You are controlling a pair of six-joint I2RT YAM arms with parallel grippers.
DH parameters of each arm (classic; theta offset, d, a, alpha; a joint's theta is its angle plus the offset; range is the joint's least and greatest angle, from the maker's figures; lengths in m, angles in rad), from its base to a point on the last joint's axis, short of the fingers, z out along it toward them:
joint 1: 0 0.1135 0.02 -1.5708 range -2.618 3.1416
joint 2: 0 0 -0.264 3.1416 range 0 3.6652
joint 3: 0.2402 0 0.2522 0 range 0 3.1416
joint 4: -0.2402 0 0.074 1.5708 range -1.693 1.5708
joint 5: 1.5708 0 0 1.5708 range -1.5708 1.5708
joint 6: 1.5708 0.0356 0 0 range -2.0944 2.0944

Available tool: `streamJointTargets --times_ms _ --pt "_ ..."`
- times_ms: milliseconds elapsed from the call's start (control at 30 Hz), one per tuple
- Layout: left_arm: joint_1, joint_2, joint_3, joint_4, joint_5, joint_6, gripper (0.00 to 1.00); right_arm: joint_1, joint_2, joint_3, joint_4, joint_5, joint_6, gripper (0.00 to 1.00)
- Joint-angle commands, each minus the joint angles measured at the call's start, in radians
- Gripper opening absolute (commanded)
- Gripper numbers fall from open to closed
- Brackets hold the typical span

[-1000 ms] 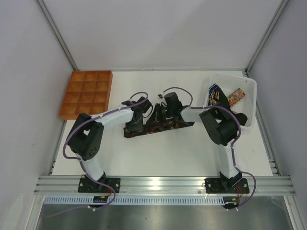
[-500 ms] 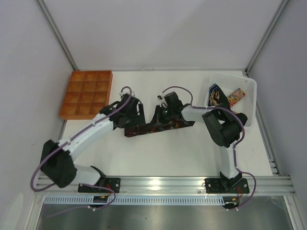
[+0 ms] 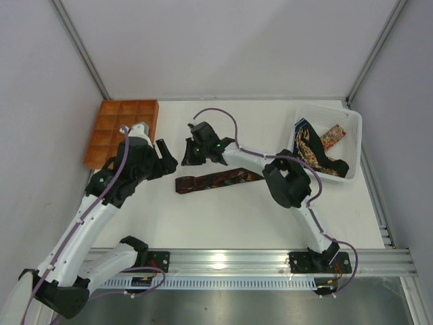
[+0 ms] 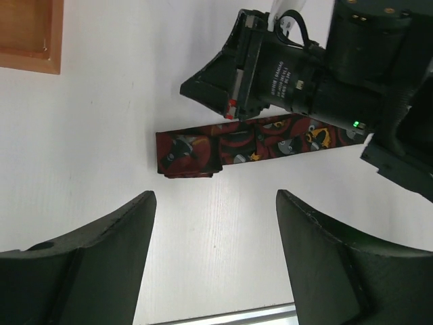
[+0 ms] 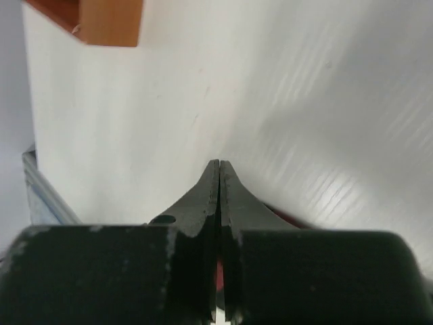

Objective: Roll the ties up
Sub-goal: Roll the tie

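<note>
tie [image 4: 223, 145] flat beside outstretched left arm [image 3: 101, 196], jaws wide apart

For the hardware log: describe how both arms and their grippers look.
The left arm and right arm have white links, bulky black joint housings and a purple cable looped alongside. The left gripper and right gripper are black with tapered fingers. The right one's body carries white lettering and a green light.

I see the tray [image 3: 122, 132] in the bench's [image 3: 223, 223] far-left corner and the bin [image 3: 354, 128] in the far-right corner, with ties [image 3: 312, 150] in it. One tie [image 3: 218, 181] lies mid-bench. My left tool [image 3: 168, 154] is left of it, and my right tool [image 3: 191, 153] is just behind its left end.
</note>
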Motion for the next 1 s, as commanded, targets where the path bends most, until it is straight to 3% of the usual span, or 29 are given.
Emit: streamJointTargets --times_ms 0,167,300,400,600,800,867,967 --pt "0.023 0.001 -0.010 -0.035 -0.003 0.054 0.76 0.001 0.117 0.149 -0.131 0.119 -0.007 0.00" --pt "0.052 0.012 -0.017 -0.032 0.028 0.080 0.76 0.007 0.191 0.251 -0.208 0.104 -0.021 0.00" --pt "0.080 0.023 -0.013 -0.018 0.069 0.111 0.76 0.016 0.199 0.239 -0.239 0.070 -0.035 0.00" --pt "0.103 0.055 0.013 -0.030 0.122 0.145 0.73 0.019 0.173 0.161 -0.226 0.044 -0.044 0.00" --pt "0.124 0.047 0.043 0.023 0.313 0.278 0.77 0.022 0.072 -0.020 -0.196 -0.026 -0.078 0.00" --pt "0.124 0.075 0.069 0.028 0.364 0.370 0.79 0.013 -0.025 -0.182 -0.167 -0.091 -0.105 0.00" --pt "0.124 0.084 0.060 0.025 0.363 0.395 0.81 0.004 -0.052 -0.229 -0.139 -0.108 -0.102 0.00" --pt "0.089 0.093 0.029 0.026 0.346 0.467 0.95 -0.022 -0.112 -0.315 -0.093 -0.147 -0.099 0.00"
